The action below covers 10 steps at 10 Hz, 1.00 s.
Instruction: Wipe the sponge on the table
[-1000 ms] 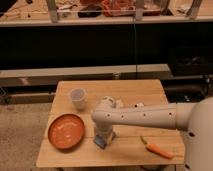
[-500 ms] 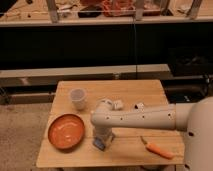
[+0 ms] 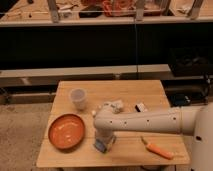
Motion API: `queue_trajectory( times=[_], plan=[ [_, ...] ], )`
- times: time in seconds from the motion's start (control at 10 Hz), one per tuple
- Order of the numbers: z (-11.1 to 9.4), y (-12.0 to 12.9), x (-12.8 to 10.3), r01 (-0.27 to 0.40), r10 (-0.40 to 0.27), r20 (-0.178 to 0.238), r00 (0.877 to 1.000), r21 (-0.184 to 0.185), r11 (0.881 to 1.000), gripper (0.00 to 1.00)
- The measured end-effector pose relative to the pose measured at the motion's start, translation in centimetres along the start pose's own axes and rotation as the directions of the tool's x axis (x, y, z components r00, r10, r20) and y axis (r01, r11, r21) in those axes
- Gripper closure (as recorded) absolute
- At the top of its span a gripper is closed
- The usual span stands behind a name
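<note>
The light-blue sponge [image 3: 100, 146] rests on the pale wooden table [image 3: 125, 90], near its front edge and just right of the orange plate. My gripper [image 3: 103, 143] points straight down onto it and is part open around the sponge, just above the tabletop. The white arm [image 3: 150, 121] reaches in from the right, across the middle of the table. The arm's wrist hides the upper part of the sponge.
An orange plate [image 3: 66, 131] lies at the front left and a white cup [image 3: 78, 98] stands behind it. A carrot [image 3: 159, 149] lies at the front right. Small white objects [image 3: 113, 106] and a small dark block [image 3: 140, 107] sit behind the arm.
The gripper and the sponge have slid a little toward the table's front edge. Nothing else has moved.
</note>
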Motion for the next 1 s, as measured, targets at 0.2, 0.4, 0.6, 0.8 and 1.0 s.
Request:
queue_trajectory(
  times=[0.2, 0.4, 0.6, 0.8, 1.0],
  plan=[
    [-0.1, 1.0, 0.0, -0.011, 0.011, 0.000, 1.000, 0.009, 1.000, 0.46],
    [-0.5, 4.5, 0.1, -0.046, 0.046, -0.001, 0.999, 0.033, 0.998, 0.46],
    [-1.4, 9.1, 1.2, -0.085, 0.085, 0.005, 0.996, 0.065, 0.994, 0.46],
    [-2.2, 13.3, 2.6, -0.132, 0.131, 0.015, 0.991, 0.095, 0.987, 0.46],
    [-2.6, 14.7, 3.8, -0.168, 0.166, 0.023, 0.986, 0.113, 0.979, 0.46]
  ],
)
